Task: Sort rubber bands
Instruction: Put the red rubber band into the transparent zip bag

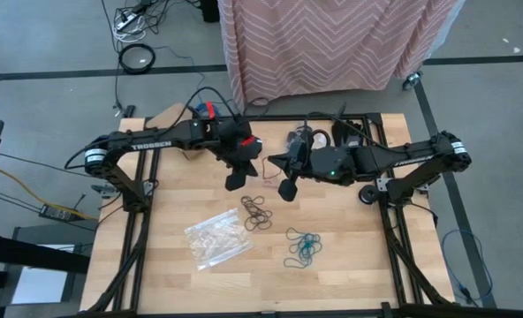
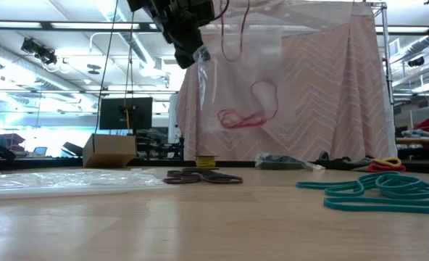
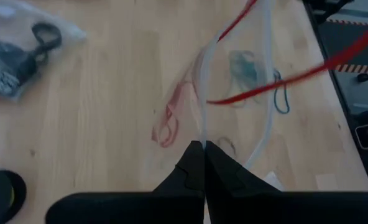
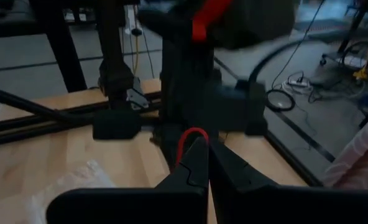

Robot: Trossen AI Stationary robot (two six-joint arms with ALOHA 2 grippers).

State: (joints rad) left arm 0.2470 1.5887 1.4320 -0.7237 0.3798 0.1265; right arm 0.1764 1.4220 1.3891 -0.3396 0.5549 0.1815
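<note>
Teal bands (image 2: 377,190) nearest in the low view, heaped loosely at lower right of the frame on the table (image 2: 200,225). In the high view, same heap below and right of centre.

Farther back, dark bands (image 2: 203,176), a small black and brown tangle flat on the wood at mid-frame. In the high view just under the two grippers, near the upper corner of a flat bag (image 2: 55,181). That bag clear and crinkly, lying on the left of the low view, well apart from the teal heap.

Above the table, left gripper (image 3: 204,146) with fingers pressed together, pinching the top edge of a hung bag (image 2: 236,80). Clear film dangling off the wood at upper centre of the low view, with red bands (image 2: 240,119) slumped inside it near its lower part.

Just right of it in the high view, right gripper (image 4: 207,146), fingers likewise squeezed tight, nipping a red band (image 4: 193,132) that arcs up over the tips at centre of its wrist view. Seen from the left wrist, red strands hanging slack toward the upper right of the frame.

Behind everything, pink chevron cloth (image 2: 330,87) at upper right of the low view.
</note>
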